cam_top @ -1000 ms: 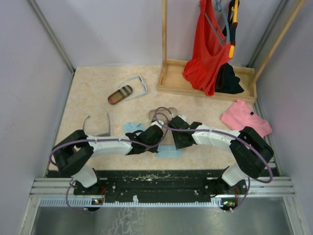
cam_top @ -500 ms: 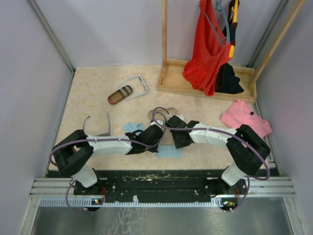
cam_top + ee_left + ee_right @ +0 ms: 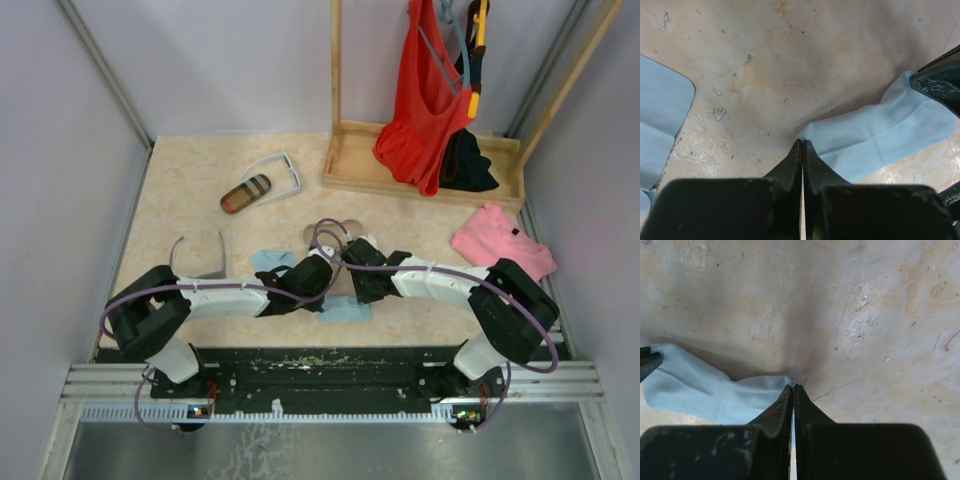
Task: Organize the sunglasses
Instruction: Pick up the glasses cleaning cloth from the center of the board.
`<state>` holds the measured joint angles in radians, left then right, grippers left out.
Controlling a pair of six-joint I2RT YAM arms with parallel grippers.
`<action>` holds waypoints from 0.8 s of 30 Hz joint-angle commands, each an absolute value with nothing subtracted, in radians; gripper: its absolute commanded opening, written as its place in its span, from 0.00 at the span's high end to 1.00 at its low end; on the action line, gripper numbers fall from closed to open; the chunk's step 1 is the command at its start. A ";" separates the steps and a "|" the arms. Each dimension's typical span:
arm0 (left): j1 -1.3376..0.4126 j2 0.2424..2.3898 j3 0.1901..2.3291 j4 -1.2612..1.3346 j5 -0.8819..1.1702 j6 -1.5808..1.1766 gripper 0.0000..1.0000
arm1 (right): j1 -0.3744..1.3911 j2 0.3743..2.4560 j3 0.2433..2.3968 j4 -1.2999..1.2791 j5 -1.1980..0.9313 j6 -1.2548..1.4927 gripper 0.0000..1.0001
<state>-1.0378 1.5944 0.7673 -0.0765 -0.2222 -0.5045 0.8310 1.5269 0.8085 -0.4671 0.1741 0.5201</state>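
The white-framed sunglasses [image 3: 275,172] lie at the back left beside a brown-striped case [image 3: 246,193]. The thin wire-framed pair [image 3: 333,231] lies mid-table, partly hidden behind my arms. My left gripper [image 3: 322,290] is shut on one corner of a light blue cloth [image 3: 345,310]; the wrist view shows the corner pinched at the tips [image 3: 802,143] and the cloth [image 3: 875,140] stretching right. My right gripper [image 3: 362,288] is shut on the opposite corner [image 3: 793,386], with the cloth [image 3: 695,387] running left. Both sit low over the table.
An open pair of grey-framed glasses lies at the left. A second light blue cloth [image 3: 270,261] lies by the left wrist. A pink garment [image 3: 500,245] lies at the right. A wooden rack [image 3: 420,180] with red clothing stands at the back right.
The right arm shifted slightly left and then back. The left gripper stays shut and the right has just closed on the cloth's corners, and the cloth has barely moved.
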 commanded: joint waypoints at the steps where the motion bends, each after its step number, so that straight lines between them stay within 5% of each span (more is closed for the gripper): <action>1: -1.054 1.598 0.729 -0.113 -0.163 -0.458 0.99 | 0.862 1.479 0.743 -0.339 0.162 0.519 1.00; 24: -0.932 1.483 0.869 -0.071 -0.284 -0.361 0.99 | 0.790 1.314 0.767 -0.159 0.281 0.411 1.00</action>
